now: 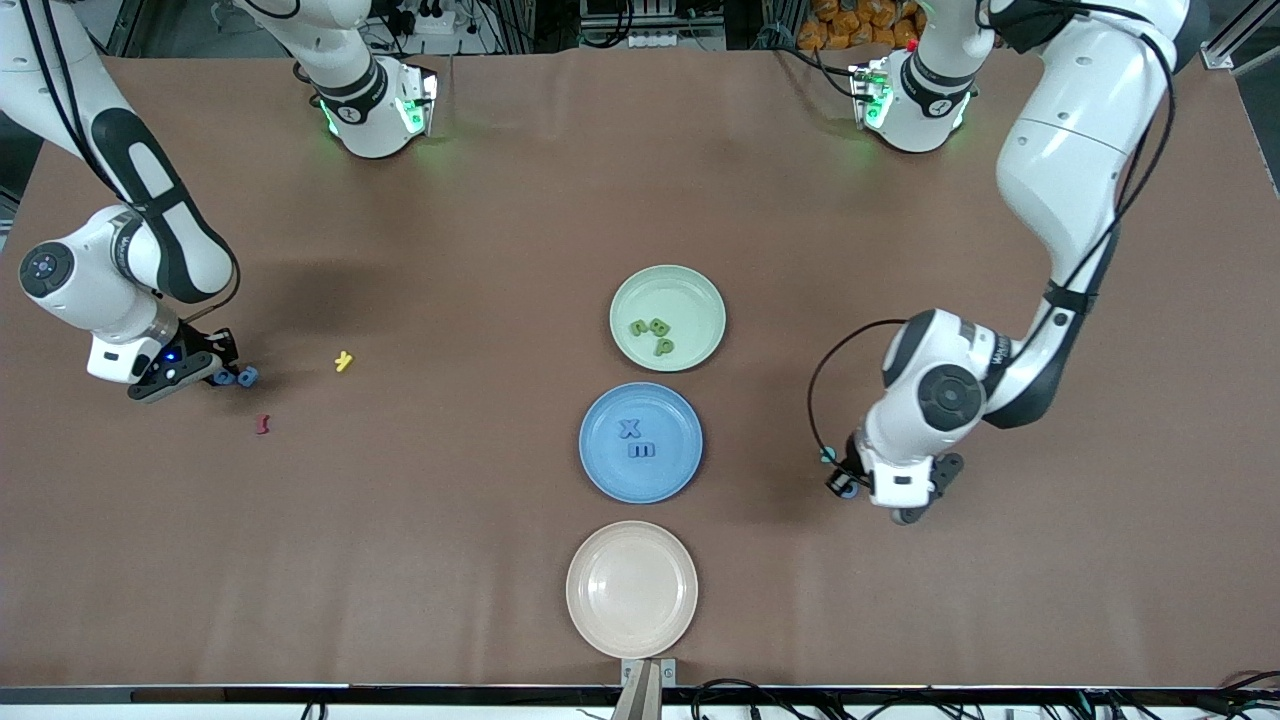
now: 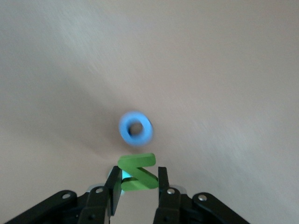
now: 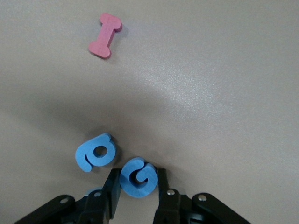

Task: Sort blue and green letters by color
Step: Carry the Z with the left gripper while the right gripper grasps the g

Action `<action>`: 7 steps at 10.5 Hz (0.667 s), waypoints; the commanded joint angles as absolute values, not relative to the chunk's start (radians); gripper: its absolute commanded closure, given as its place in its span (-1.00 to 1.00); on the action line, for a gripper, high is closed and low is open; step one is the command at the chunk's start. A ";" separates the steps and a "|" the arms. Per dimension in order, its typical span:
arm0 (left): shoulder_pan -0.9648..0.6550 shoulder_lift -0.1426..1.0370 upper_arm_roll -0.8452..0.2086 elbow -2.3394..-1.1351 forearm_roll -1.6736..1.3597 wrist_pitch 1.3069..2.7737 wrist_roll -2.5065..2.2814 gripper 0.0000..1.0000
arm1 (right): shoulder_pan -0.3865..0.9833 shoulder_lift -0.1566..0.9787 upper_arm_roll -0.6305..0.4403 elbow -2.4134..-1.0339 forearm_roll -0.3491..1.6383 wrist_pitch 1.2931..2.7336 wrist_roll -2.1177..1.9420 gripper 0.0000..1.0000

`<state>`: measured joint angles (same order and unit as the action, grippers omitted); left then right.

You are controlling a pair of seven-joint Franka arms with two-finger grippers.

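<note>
**K:** Brown matte cover on the bench (image 1: 480, 560), a few creases. Where's the sort at?

**M:** Three plates stacked down frame centre. The green plate (image 1: 695, 295) in the upper middle carries three green letters (image 1: 652, 333). Below it the blue plate (image 1: 668, 478) has blue X (image 1: 629, 429) and blue M (image 1: 643, 450). The beige plate (image 1: 631, 615) at lower centre holds nothing.

**K:** Hands?

**M:** Right hand (image 1: 228, 376) is down at the bench, at the right arm's end, fingers pinched on the edges of blue G (image 3: 138, 177). The G lies flat, so a side pinch makes sense. A second blue letter (image 3: 96, 152) sits just beside it and isn't gripped.

**K:** Left?

**M:** Left hand (image 2: 137, 179) is narrow, holding green N (image 2: 136, 163) by its lower bar, over bare bench toward the left arm's end. My guess is the green plate is next. There's also a blurred blue ring (image 2: 135, 128) under it; can't tell what it is.

**K:** Distractors?

**M:** Yellow letter (image 1: 344, 361) and dark red I (image 3: 106, 35), both near the right hand, loose on the bench.

**K:** Materials?

**M:** Letters are chunky, matte and square-edged. Plates are smooth and shallow with a low rim.
</note>
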<state>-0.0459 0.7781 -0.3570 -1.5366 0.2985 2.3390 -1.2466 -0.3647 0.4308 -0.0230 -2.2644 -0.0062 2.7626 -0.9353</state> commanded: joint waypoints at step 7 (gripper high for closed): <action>-0.175 0.459 -0.397 -1.894 0.284 2.324 -1.384 1.00 | -0.351 0.362 -0.002 -2.128 -0.003 2.510 -0.840 0.81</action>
